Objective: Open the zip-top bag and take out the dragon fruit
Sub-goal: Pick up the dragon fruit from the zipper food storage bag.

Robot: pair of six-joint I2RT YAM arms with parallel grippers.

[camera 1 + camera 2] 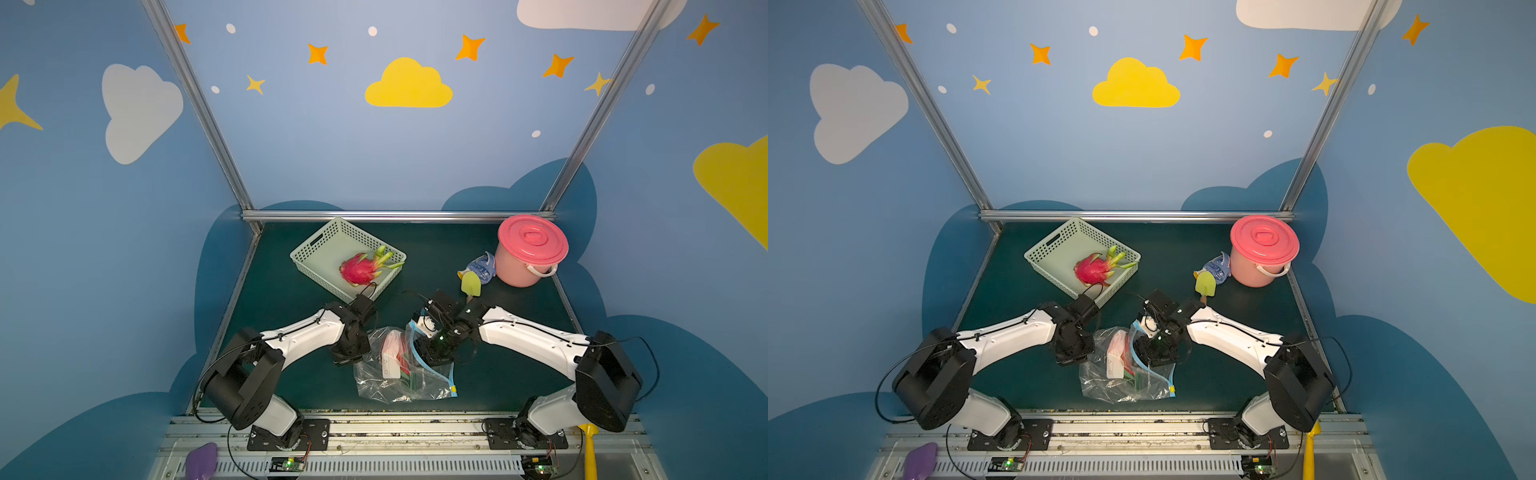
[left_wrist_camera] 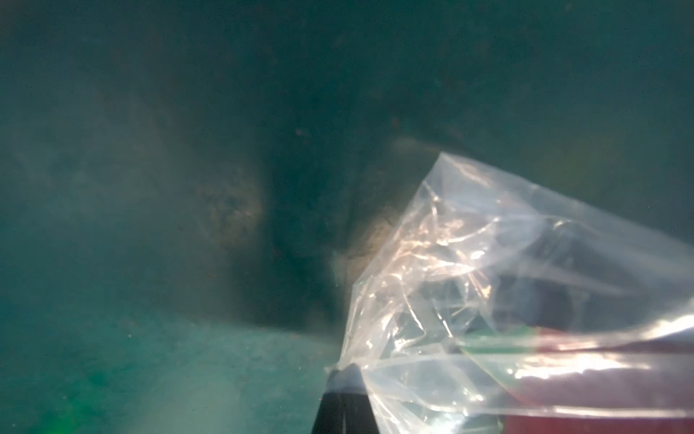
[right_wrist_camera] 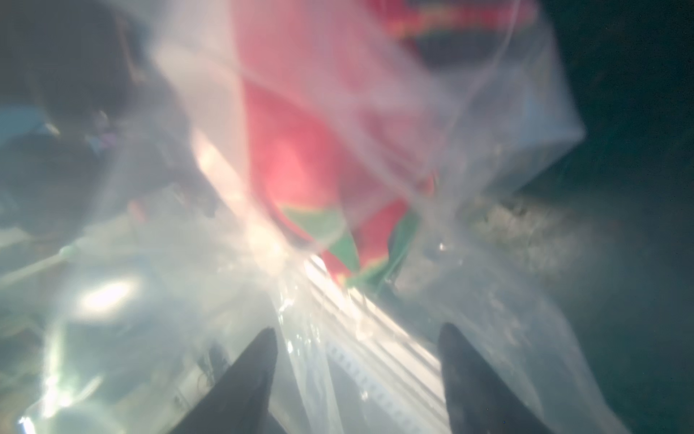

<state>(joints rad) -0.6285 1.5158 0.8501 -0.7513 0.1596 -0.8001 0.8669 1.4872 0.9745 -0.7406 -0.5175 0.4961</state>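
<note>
On the green desk, left claw pinches the zip-top bag edge; right claw stands apart astride its plastic.

Dark green table carried five items. Pale green perforated basket sat at back left, pink lidded bucket at back right. A blue-white bundle and a yellow-green paddle-shaped toy lay just beside the bucket. Crinkled zip-top bag lay front centre.
</note>
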